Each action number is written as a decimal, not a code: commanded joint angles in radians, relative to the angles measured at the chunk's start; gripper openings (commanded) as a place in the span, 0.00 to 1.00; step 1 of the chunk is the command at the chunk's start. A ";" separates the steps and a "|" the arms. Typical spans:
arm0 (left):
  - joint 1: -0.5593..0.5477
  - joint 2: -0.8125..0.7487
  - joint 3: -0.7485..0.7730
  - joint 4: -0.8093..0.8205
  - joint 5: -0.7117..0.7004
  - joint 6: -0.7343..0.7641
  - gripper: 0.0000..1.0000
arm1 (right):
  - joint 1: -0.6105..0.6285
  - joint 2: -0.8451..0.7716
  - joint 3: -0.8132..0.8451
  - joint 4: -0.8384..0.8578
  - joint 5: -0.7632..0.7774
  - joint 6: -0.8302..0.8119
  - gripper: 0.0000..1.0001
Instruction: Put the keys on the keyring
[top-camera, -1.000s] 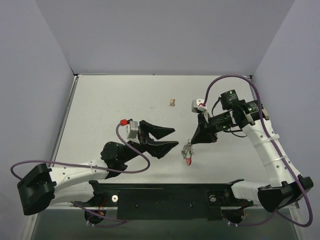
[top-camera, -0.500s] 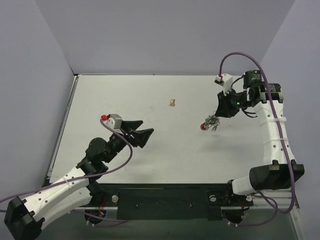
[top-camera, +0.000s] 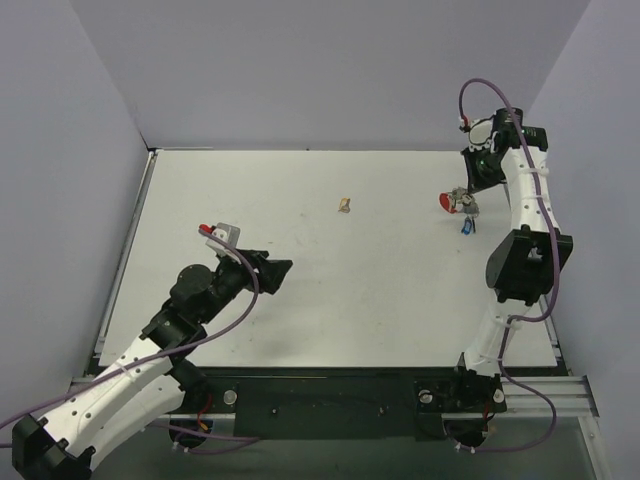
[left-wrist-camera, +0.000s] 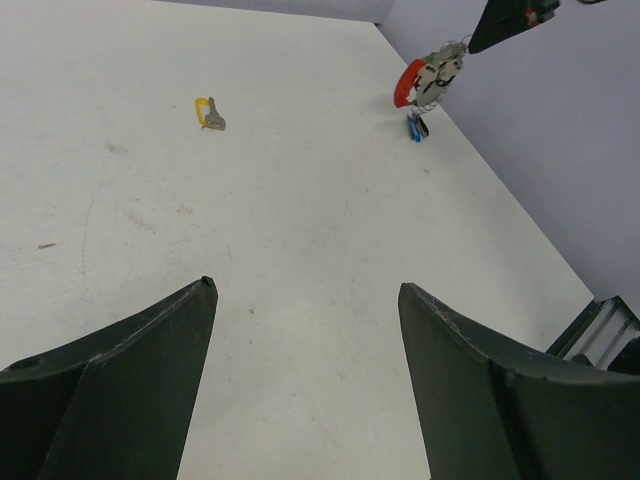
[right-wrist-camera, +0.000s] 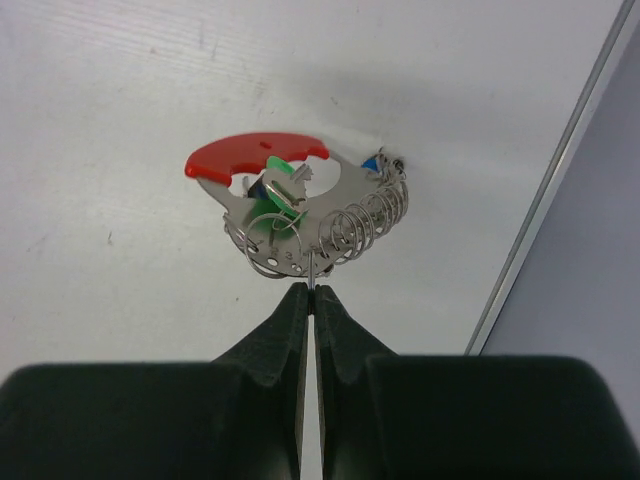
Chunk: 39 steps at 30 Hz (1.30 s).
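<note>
We hold the keys (right-wrist-camera: 300, 215) pinched in the shut right claw (right-wrist-camera: 311, 290), hanging well right of the tan lump (top-camera: 345, 206); the left claw (left-wrist-camera: 305, 288), wide open and empty, lies left of it, closer by

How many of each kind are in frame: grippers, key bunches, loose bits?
Grippers: 2 (left gripper open, right gripper shut on the bunch)
Key bunch, with red, green and blue bits: 1
Loose yellow-and-grey piece: 1
Total: 4
</note>
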 joint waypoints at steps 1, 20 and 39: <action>0.009 -0.057 0.078 -0.087 -0.019 -0.025 0.83 | -0.003 0.072 0.071 0.108 0.125 0.056 0.00; 0.010 -0.117 0.098 -0.210 -0.024 -0.146 0.84 | 0.094 0.268 0.154 0.337 0.285 0.092 0.21; 0.277 0.117 0.334 -0.340 0.167 -0.038 0.94 | -0.046 -0.753 -0.796 0.501 -0.313 0.265 0.57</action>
